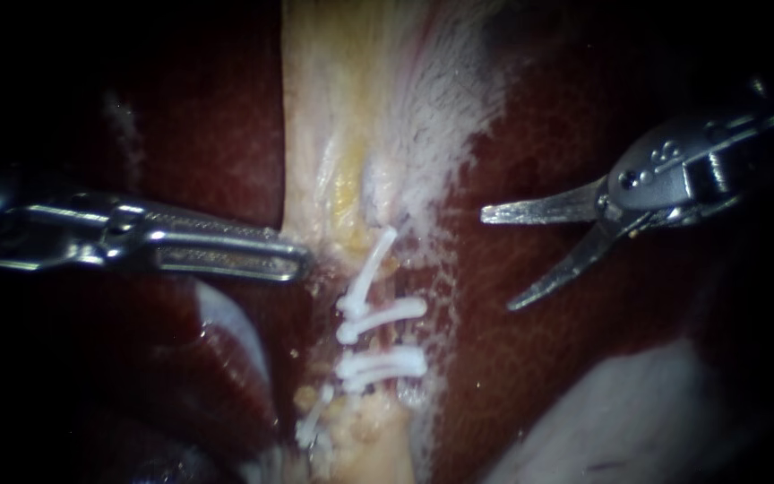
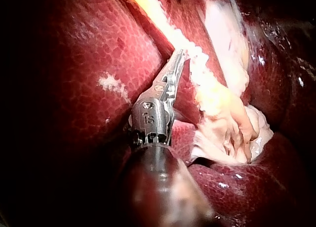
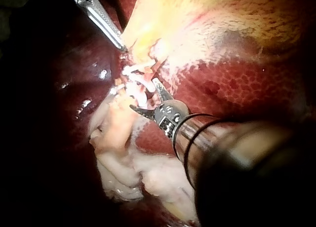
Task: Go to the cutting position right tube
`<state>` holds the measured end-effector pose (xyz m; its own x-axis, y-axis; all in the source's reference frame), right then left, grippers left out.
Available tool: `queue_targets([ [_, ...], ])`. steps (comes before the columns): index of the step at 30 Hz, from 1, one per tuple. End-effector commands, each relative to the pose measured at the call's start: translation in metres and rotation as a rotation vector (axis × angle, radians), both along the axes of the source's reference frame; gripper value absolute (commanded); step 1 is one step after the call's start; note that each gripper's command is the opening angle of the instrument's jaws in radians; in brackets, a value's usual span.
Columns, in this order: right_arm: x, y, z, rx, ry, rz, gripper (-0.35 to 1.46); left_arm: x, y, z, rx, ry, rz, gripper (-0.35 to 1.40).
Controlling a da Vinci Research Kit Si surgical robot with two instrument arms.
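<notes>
dark red liver around a pale clipped tube

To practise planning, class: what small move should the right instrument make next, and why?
Probably ease the right instrument, its tool open, toward the white clips: it hangs over the liver, apart from them, with nothing in the tool.

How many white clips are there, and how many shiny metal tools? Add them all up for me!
White clips: 5, as far as I can tell; two lie very close together.
Metal tools: 2, the left instrument and the right instrument.
Total: 7
</notes>
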<state>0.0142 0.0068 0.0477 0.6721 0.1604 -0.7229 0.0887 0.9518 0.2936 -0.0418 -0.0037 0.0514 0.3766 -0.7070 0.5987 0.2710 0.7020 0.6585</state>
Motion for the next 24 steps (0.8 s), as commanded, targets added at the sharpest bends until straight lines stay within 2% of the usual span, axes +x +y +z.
queue_targets([
  [1, 0.0000, -0.0001, 0.0001, 0.005, 0.004, -0.007, 1.44, 0.0000, 0.0000, -0.0001, 0.000, 0.000, 0.000, -0.35],
  [3, 0.0000, -0.0003, 0.0004, 0.011, 0.008, -0.015, 1.44, 0.0001, 0.0001, -0.0003, 0.001, -0.001, 0.000, -0.35],
  [7, 0.0003, -0.0016, 0.0019, 0.062, 0.003, -0.011, 1.42, 0.0004, 0.0008, -0.0011, 0.009, -0.006, 0.005, -0.35],
  [14, 0.0007, -0.0037, 0.0050, 0.148, -0.048, -0.007, 1.35, 0.0017, 0.0026, -0.0030, 0.016, 0.008, -0.017, -0.35],
  [18, 0.0011, -0.0044, 0.0062, 0.196, -0.056, -0.005, 1.32, 0.0025, 0.0036, -0.0053, -0.005, -0.017, -0.037, -0.35],
  [21, 0.0012, -0.0050, 0.0071, 0.260, -0.065, -0.012, 1.19, 0.0029, 0.0042, -0.0074, -0.019, -0.029, -0.048, -0.35],
  [22, 0.0013, -0.0053, 0.0074, 0.300, -0.063, -0.039, 1.07, 0.0030, 0.0044, -0.0082, -0.028, -0.034, -0.049, -0.35],
  [24, 0.0015, -0.0057, 0.0079, 0.328, -0.067, -0.051, 0.87, 0.0032, 0.0046, -0.0093, -0.032, -0.040, -0.055, -0.35],
])
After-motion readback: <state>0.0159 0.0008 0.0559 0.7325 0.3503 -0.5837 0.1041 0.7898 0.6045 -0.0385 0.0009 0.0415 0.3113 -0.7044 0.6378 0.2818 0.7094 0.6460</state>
